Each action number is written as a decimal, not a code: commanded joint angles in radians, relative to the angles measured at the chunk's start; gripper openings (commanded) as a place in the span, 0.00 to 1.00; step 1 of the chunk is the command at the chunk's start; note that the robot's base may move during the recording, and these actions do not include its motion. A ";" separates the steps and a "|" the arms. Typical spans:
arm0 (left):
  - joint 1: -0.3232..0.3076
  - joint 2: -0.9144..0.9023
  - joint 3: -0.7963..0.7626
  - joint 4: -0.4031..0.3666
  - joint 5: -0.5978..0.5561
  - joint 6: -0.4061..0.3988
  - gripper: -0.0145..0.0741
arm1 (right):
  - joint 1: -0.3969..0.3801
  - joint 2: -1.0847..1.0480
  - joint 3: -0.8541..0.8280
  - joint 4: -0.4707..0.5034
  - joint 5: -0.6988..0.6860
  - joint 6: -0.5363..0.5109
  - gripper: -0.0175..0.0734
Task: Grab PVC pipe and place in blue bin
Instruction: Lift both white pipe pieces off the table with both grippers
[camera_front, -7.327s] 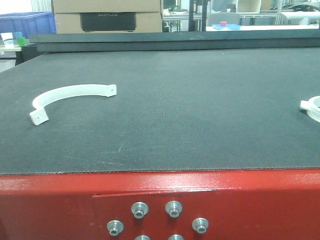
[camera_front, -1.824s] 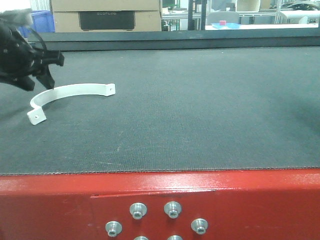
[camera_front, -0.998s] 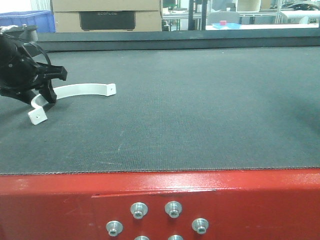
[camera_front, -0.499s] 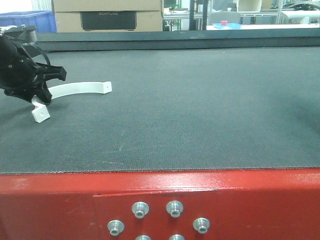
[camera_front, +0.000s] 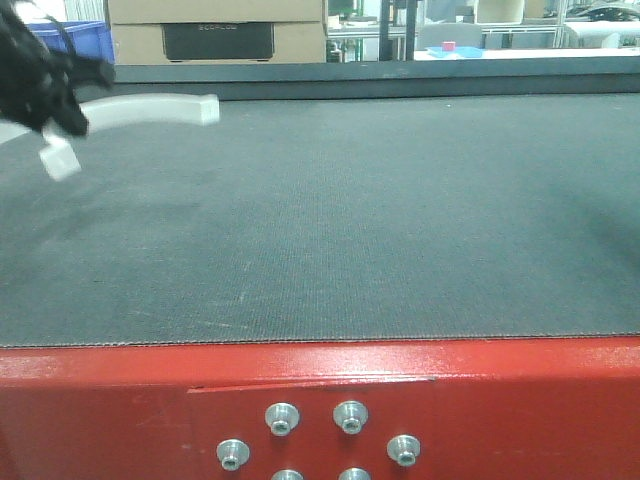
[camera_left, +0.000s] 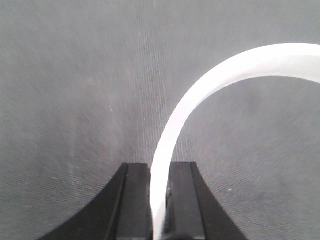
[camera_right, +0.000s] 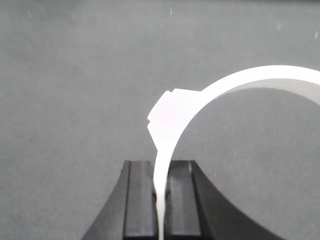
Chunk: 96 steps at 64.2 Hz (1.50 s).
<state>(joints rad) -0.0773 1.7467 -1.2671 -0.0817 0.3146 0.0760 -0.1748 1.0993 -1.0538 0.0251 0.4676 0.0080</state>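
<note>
- Change against the view half a second earlier: the curved PVC piece (camera_front: 150, 108), then lying on the dark worktop (camera_front: 400, 220), was off the mat and sat higher in the front view, motion-blurred.
- Left gripper (camera_front: 88, 100): had risen with the piece towards 10 o'clock of the front view. The worktop's right half looked unchanged.
- Left gripper, wrist view (camera_left: 160, 200): closed down to a narrow slot, with both black fingers (camera_left: 135, 200) pressed on the white strip.
- Curved PVC piece, wrist view (camera_left: 200, 95): left the fingers at 6 o'clock, rose and arched over to 3 o'clock, with the mat behind it.
- Same piece, front view: the long arm ran from the gripper towards 3 o'clock. The short tabbed end hung out at 7 o'clock, clear of the worktop.
- Right gripper (camera_right: 161, 200): outside the front view. Its wrist view showed it closed almost fully on a second curved PVC piece (camera_right: 200, 105), a thin strip pinched between the fingers (camera_right: 140, 200).
- Second piece: climbed from 6 o'clock and curved to 3 o'clock, with a flat tab jutting at 10 o'clock of the arc.
- Blue bin (camera_front: 90, 35): beyond the worktop's far edge at 11 o'clock, just behind the left gripper and beside a cardboard box (camera_front: 215, 25). Neither piece was in it.
- Red front rail (camera_front: 450, 400): bolt heads sat in a small cluster at its bottom centre.
</note>
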 joint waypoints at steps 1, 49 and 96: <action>-0.005 -0.085 0.022 0.010 -0.019 -0.003 0.04 | 0.001 -0.055 0.011 -0.007 -0.026 -0.008 0.01; 0.014 -0.941 0.524 0.040 -0.118 -0.035 0.04 | 0.001 -0.430 0.149 -0.005 0.041 -0.008 0.01; 0.106 -1.145 0.547 0.044 0.035 -0.033 0.04 | 0.001 -0.444 0.149 0.008 0.035 -0.008 0.01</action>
<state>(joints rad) 0.0225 0.6078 -0.7212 -0.0371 0.3805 0.0505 -0.1748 0.6625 -0.9057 0.0317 0.5236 0.0063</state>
